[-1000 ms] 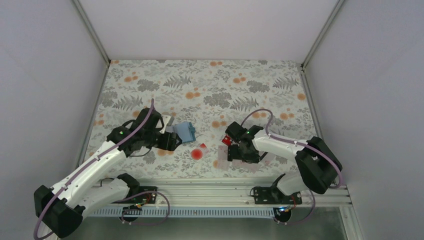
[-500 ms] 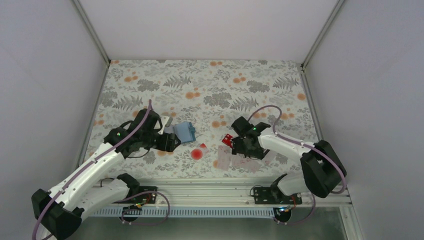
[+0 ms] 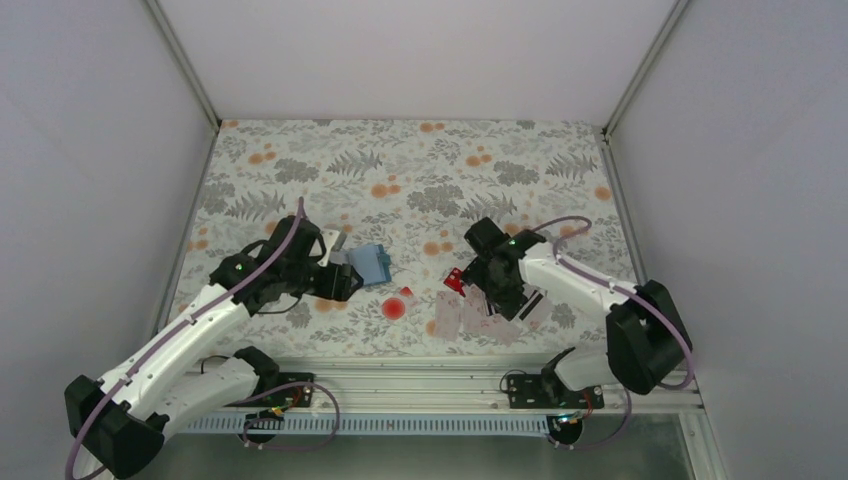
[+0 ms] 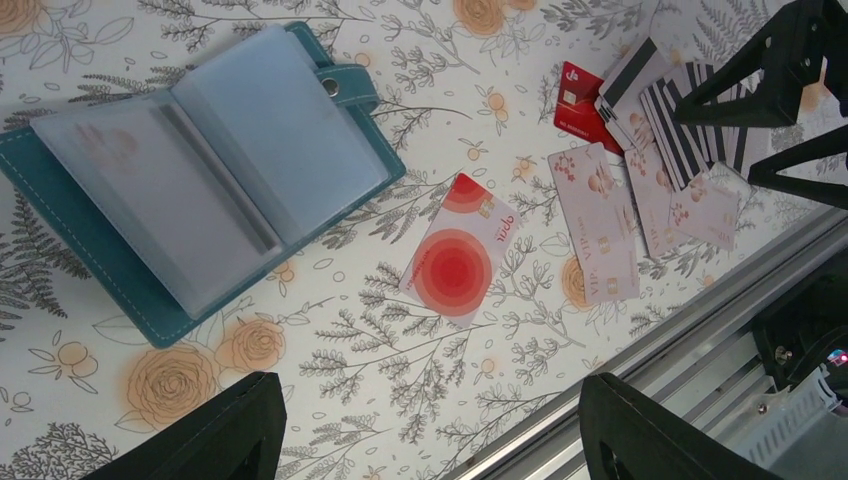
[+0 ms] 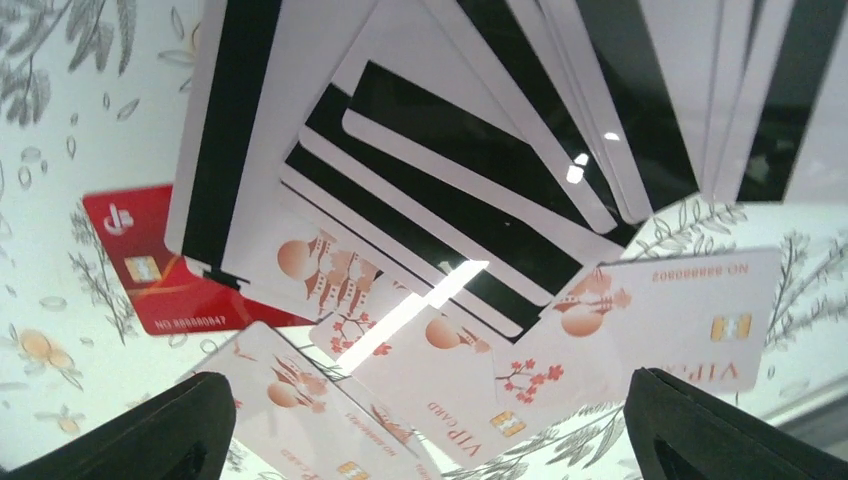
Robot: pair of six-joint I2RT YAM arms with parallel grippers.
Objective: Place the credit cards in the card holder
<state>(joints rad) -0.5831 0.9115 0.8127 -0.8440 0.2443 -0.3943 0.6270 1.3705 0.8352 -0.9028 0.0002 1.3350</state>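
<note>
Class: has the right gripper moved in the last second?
Yes. The right gripper has shifted slightly toward the back of the table in the overhead view.

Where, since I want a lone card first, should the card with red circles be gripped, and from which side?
Grip the card with the red circles across its long edges, coming straight down from above. It lies flat on the table, apart from the card holder and the pile of cards, so both edges are free; being thin, it probably needs one edge tipped up.
</note>
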